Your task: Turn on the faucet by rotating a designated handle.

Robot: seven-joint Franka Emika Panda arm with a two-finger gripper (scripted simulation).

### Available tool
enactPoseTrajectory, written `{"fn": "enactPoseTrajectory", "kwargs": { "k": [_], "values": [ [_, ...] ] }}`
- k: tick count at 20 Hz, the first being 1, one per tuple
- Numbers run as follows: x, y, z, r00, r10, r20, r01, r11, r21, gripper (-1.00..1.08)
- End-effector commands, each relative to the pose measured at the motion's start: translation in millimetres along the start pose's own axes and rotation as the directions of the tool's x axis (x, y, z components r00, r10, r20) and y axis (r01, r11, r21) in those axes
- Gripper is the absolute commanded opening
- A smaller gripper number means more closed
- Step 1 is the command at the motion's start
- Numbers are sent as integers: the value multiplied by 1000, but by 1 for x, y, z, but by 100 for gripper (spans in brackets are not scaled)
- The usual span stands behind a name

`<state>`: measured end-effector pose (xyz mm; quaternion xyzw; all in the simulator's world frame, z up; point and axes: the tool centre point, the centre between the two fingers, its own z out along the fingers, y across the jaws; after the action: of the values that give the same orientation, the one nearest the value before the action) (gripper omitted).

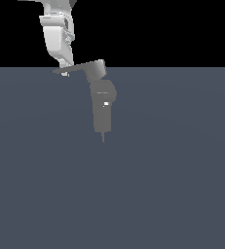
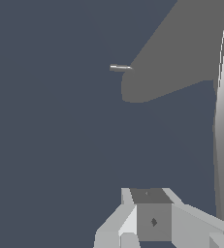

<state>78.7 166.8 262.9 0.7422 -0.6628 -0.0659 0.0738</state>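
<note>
The long thin flat grey lever handle (image 1: 77,68) is running out from its wedge-shaped hub atop the small matte grey blocky faucet (image 1: 103,109) toward the exterior view's left, its tapered tip lying right at the white robot gripper (image 1: 64,66), apparently touching. Whether the fingers are spread or pressed together, I cannot tell. Pushing sideways against that tip looks like the coming move.
</note>
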Motion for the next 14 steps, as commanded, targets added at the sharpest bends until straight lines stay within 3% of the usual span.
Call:
{"fn": "enactPoseTrajectory", "kwargs": {
  "k": [1, 14],
  "values": [
    [0, -1, 0, 1000, 4, -1, -4, 1000, 1, -100],
    [-1, 23, 1, 1000, 3, -1, -3, 1000, 0, -100]
  ]
}}
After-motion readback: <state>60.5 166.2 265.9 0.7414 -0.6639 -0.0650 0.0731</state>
